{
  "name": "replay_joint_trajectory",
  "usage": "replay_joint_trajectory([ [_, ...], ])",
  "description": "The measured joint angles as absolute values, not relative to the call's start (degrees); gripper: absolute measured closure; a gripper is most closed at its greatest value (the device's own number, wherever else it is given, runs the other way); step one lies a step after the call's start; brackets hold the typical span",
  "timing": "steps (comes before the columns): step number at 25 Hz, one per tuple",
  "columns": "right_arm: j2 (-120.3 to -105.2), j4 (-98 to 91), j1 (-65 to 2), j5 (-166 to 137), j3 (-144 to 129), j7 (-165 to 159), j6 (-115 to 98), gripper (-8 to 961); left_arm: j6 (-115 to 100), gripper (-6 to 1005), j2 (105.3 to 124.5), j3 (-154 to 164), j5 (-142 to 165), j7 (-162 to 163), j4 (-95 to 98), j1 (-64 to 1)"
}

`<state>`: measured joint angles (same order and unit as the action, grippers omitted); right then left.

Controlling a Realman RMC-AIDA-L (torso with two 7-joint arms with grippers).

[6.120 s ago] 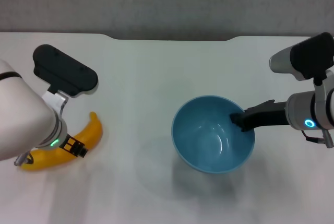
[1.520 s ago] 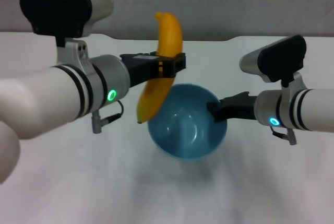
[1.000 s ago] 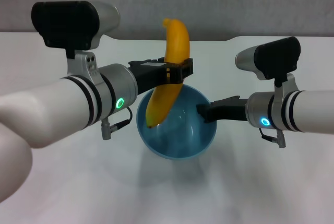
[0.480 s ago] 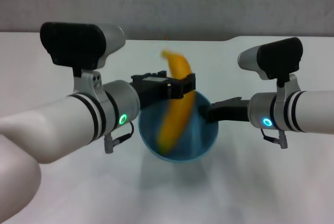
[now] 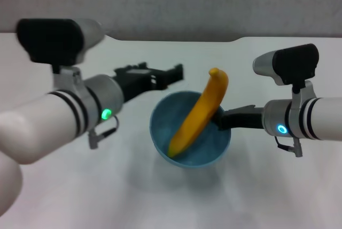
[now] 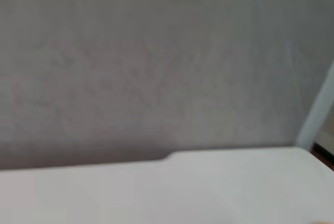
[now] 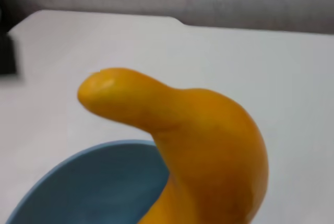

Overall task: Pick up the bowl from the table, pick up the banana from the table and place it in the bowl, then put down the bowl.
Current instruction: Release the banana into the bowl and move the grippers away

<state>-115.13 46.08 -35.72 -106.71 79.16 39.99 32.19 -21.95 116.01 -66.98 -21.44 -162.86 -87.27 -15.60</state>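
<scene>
Your left gripper (image 5: 173,72), centre frame, fingers apart, holds nothing. Right gripper (image 5: 223,121) clamps the right rim of the bowl (image 5: 214,144), held above the table (image 5: 160,197). The banana (image 5: 199,117) leans inside, stem over the rim.

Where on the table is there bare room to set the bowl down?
Bare table lies in front of the bowl and toward the far notch. The middle is crowded: left tool open beside the banana, right tool on the rim.

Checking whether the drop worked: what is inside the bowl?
The banana stands slanted in the bowl, its top past the rim by the right gripper. It hides the bowl's bottom beneath it.
</scene>
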Motion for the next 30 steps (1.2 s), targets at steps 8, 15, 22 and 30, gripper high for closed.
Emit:
replay_joint_trajectory([
  [8, -114.79, 43.88, -35.9, -108.06, 83.2, 40.34, 35.67, 894, -18.83, 118, 116.12, -72.39, -14.5, -162.86, -87.38, -11.38],
  [15, -114.78, 42.59, -36.35, -109.26, 87.62, 41.31, 39.2, 893, -8.09, 121, 116.16, -73.61, -12.74, -162.87, -79.28, -9.67],
  [22, -115.02, 39.46, -38.26, -110.74, 89.73, 44.2, 37.5, 892, 2.38, 122, 116.25, -73.54, -12.35, -162.87, -70.19, -9.42],
  [30, -115.4, 39.78, -35.88, -107.35, 88.44, 47.94, 35.87, 890, 6.7, 122, 116.36, -73.6, -13.01, -160.74, -65.45, -9.13],
])
